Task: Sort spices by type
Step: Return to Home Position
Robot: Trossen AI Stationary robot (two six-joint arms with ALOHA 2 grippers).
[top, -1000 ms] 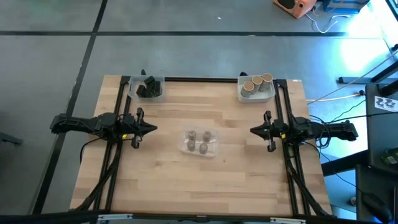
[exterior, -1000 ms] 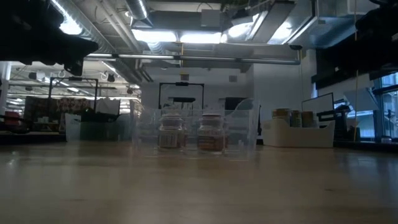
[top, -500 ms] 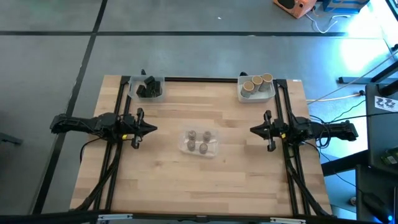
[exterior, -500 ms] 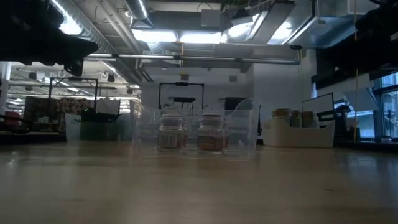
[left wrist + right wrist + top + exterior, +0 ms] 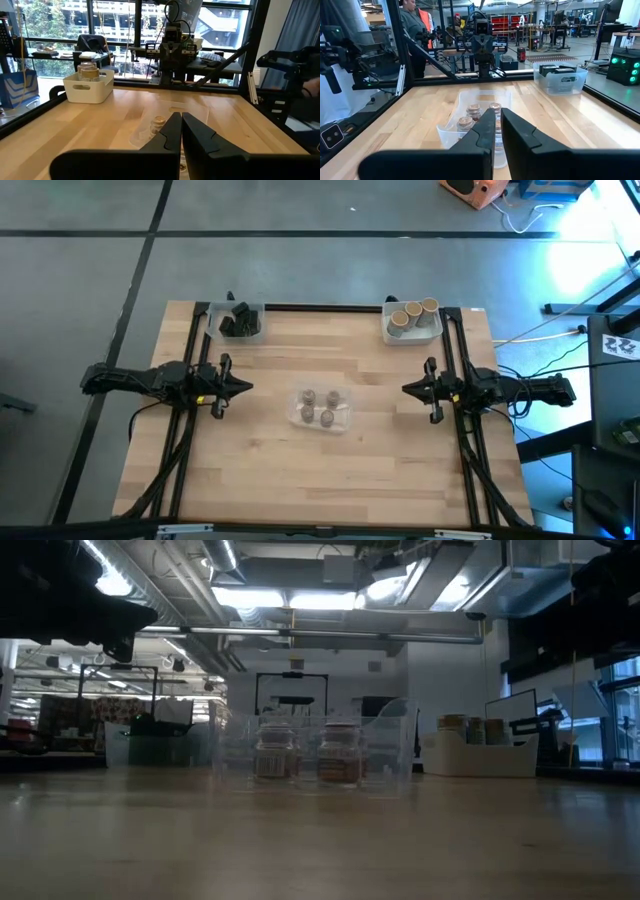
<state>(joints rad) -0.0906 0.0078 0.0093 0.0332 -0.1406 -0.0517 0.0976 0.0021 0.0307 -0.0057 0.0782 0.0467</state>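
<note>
Spices (image 5: 326, 417) sorted by kind: grey-brown jars (image 5: 308, 398) in centre clear tray (image 5: 345, 421), dark blocks (image 5: 238, 320) in far-left clear tray (image 5: 256, 335), tan cylinders (image 5: 413, 313) in white tray (image 5: 388, 331). Flanking the centre clear tray, left gripper (image 5: 245, 387) and right gripper (image 5: 405, 390), fingers pinched together, empty.

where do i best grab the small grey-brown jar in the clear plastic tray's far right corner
Grip the small grey-brown jar by its round lid, coming straight down from above: it stands upright in the clear plastic tray, whose walls and three close neighbour jars likely block a side approach. The left gripper and right gripper hang at the sides of the table.
</note>
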